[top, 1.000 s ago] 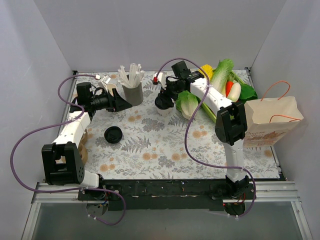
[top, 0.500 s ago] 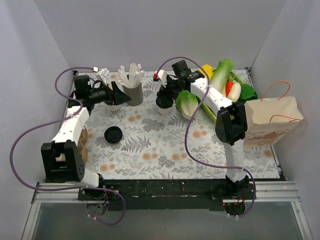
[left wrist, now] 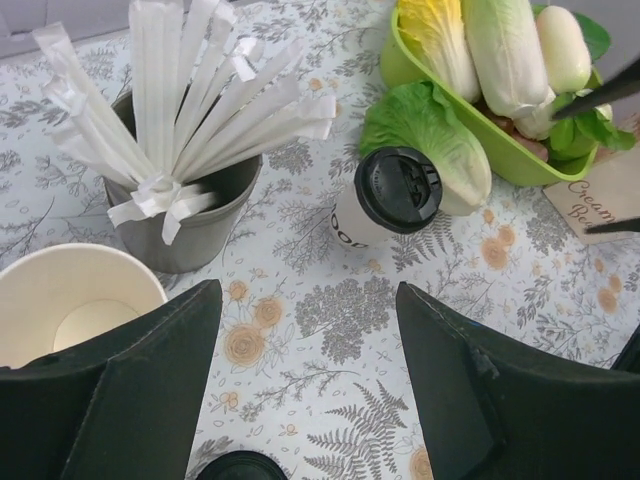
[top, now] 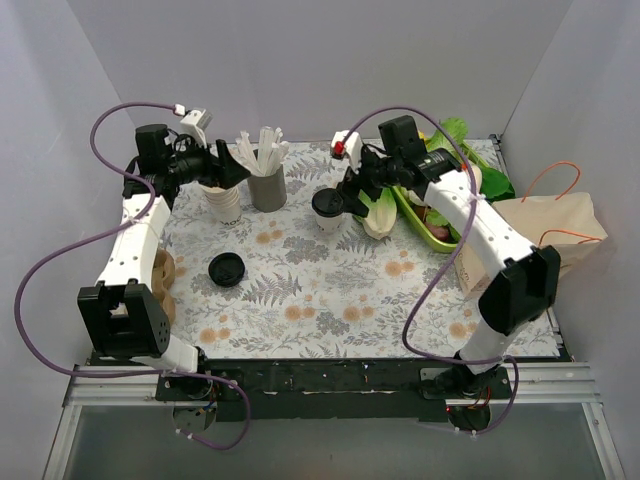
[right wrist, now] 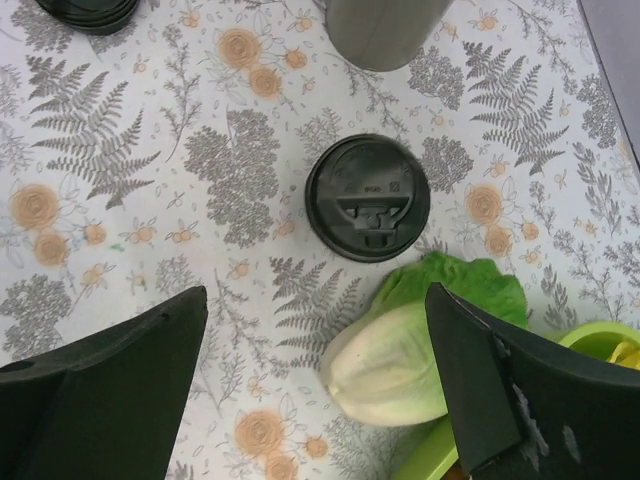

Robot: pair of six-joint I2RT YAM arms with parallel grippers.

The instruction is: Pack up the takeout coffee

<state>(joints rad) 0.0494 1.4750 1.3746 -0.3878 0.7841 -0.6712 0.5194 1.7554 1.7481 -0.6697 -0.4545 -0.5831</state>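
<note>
The takeout coffee [top: 327, 207], a cream paper cup with a black lid, stands upright on the floral mat beside a loose lettuce head [top: 376, 213]. My right gripper [top: 352, 187] hovers just right of it and above, open and holding nothing. In the right wrist view the coffee lid [right wrist: 368, 211] lies ahead of the open right gripper [right wrist: 315, 300], and the lettuce [right wrist: 400, 350] sits between its fingers lower down. My left gripper [top: 232, 170] is open over the stack of lidless cups [top: 222, 203]. From the left wrist, the coffee [left wrist: 385, 200] stands well beyond the empty left gripper [left wrist: 308, 300].
A grey holder of wrapped straws [top: 266, 185] stands left of the coffee. A loose black lid [top: 227, 269] lies on the mat nearer the front. The green tray [top: 412, 212] of vegetables is at the back right, with a brown paper bag [top: 545, 225] at the right edge.
My right gripper has drawn back right and up off the coffee and spread wider. My left arm has swung toward the back, coming over the cup stack.
</note>
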